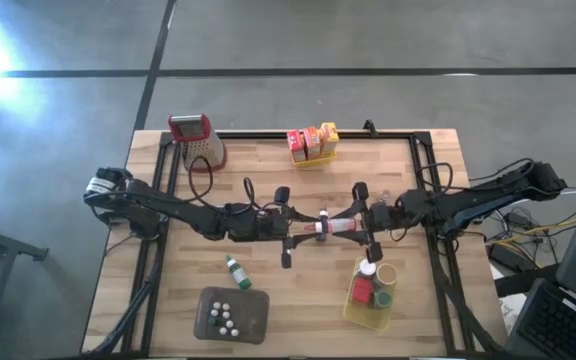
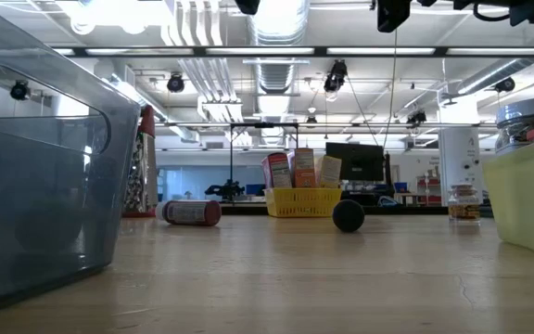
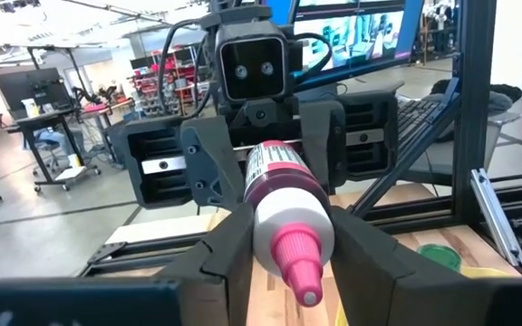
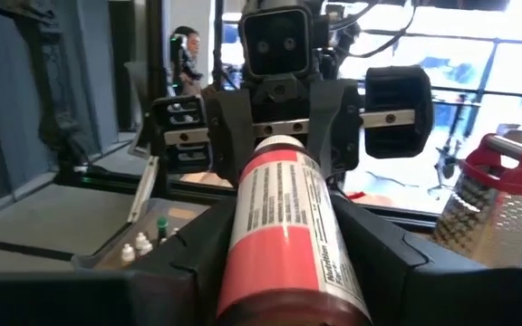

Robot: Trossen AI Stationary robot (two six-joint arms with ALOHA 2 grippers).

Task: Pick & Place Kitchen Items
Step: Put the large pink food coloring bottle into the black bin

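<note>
- My left gripper [image 1: 303, 229] is pinched on the cap end of the bottle [image 1: 334, 226], above mid-bench [image 1: 268, 170]; in my left wrist view the pink nozzle [image 3: 303, 267] points back between my fingers [image 3: 229, 249].
- My right gripper [image 1: 360, 226] pinches the same bottle at its base end, so it hangs level between both arms, clear of the wood.
- The bottle looks like small rigid plastic, light, with a smooth paper label [image 4: 290, 217] that I judge slippery; the round body could roll in a loose pinch.
- Best hold, I think, is across the straight labelled barrel, not the tapered shoulder or nozzle.
- Outward: a yellow basket [image 1: 353, 310] of items lies near the right arm, a grey tray [image 1: 255, 318] and green-capped bottle [image 1: 236, 271] nearer the left.
</note>
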